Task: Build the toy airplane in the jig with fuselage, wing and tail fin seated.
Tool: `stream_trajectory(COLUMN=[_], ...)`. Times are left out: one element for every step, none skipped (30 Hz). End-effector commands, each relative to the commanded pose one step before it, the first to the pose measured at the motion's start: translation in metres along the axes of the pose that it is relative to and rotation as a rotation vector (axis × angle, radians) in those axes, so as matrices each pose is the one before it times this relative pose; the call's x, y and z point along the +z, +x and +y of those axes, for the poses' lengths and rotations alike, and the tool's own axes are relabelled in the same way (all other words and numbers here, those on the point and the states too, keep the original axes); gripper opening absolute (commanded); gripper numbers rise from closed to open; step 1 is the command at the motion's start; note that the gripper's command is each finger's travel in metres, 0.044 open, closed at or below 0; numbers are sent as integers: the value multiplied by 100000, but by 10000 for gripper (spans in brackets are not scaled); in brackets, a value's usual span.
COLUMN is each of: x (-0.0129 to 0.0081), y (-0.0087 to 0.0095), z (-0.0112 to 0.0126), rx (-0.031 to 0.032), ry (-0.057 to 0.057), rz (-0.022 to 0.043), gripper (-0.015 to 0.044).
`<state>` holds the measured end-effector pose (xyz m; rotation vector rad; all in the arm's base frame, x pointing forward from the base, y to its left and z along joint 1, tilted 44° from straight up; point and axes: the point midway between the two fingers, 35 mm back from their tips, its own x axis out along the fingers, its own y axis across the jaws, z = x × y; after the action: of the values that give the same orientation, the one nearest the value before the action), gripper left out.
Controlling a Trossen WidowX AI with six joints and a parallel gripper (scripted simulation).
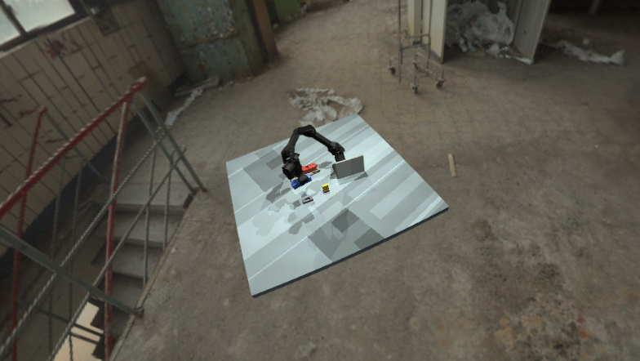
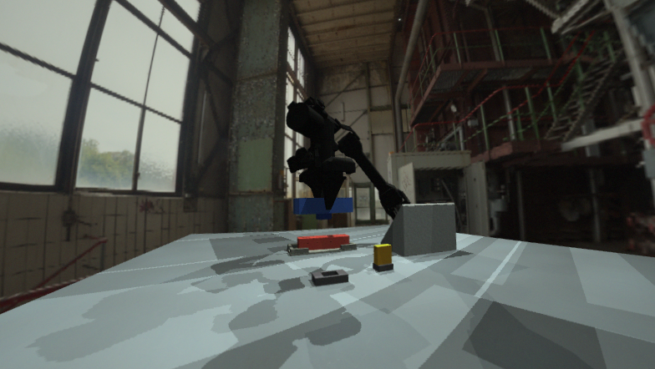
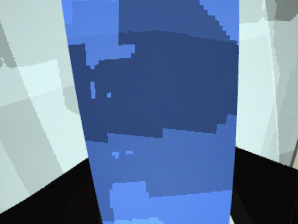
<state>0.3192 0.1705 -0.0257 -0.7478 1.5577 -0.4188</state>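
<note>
Black parallel-jaw gripper (image 2: 324, 204) clenched on flat blue rectangular wing (image 2: 304, 205), held level in air above red block fuselage (image 2: 322, 241) seated in grey cradle (image 2: 297, 250), apparently for tab-down fitting.

The top view looks down from high and far; the exterior view sits low at table (image 2: 504, 293) level; both share the arm (image 1: 308, 134); the wrist view is close.

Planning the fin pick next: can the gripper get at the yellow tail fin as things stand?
Probably not yet. The gripper is shut on the blue wing, held in the air. The yellow tail fin stands upright with nothing over it, so access looks free once the wing is placed.
</note>
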Motion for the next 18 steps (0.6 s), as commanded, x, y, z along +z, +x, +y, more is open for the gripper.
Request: stream_trajectory(x=[-59,-53,-62,-71,-79,-87,-96,-104,-112,-120,-128,-136,-144,-151,-159,-166,-176,-183], y=[-274,0,2,4,5,7,9,10,12,13,15,16,18,19,21,22,24,25], z=[-1296,-330,-328,-326,-324,-321,-318,-315,-312,-308,-305,-301,-297,-292,-288,-283,-282,-276], rx=[108,59,56,54,51,48,45,43,40,37,34,32,29,27,24,21,19,17], ry=[-5948,-1634,-1633,-1632,-1631,-1630,-1629,-1629,-1628,-1627,-1627,-1626,-1625,-1624,-1623,-1623,-1644,-1645], rz=[-1099,-23,-24,-24,-25,-25,-25,-26,-25,-25,-25,-25,-24,-24,-23,-22,-22,-21], gripper=[0,0,0,0,0,0,0,0,0,0,0,0,0,0,0,0,0,0])
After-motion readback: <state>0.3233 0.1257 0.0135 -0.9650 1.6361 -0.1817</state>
